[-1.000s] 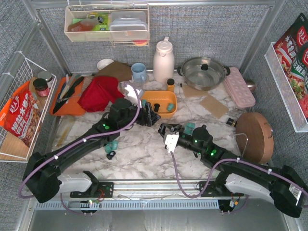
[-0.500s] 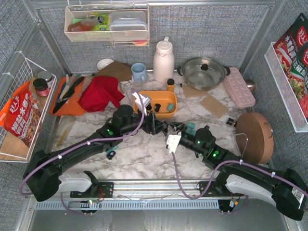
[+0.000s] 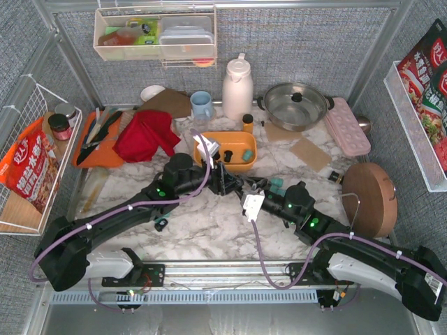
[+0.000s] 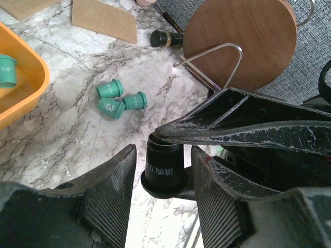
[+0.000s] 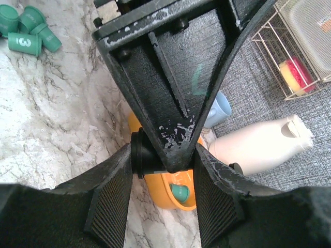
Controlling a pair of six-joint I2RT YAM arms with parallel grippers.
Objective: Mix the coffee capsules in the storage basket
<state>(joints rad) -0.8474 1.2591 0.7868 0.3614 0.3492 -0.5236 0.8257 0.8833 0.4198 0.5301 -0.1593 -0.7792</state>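
A black capsule (image 4: pixel 164 173) hangs above the table between both hands. Its long axis runs along the left gripper's (image 4: pixel 163 155) fingers, wide rim toward that wrist. The right gripper (image 5: pixel 161 155), reaching in from the opposite side, appears clamped on the capsule's far end. The left gripper's fingers bracket it with slim gaps, not pinching. The storage basket (image 4: pixel 32 88) lies just off the left gripper's left side, nearer that arm.

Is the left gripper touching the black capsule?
Apart. Left wrist view: marble shows between the black capsule and one finger of the left gripper, a thin gap at the other.
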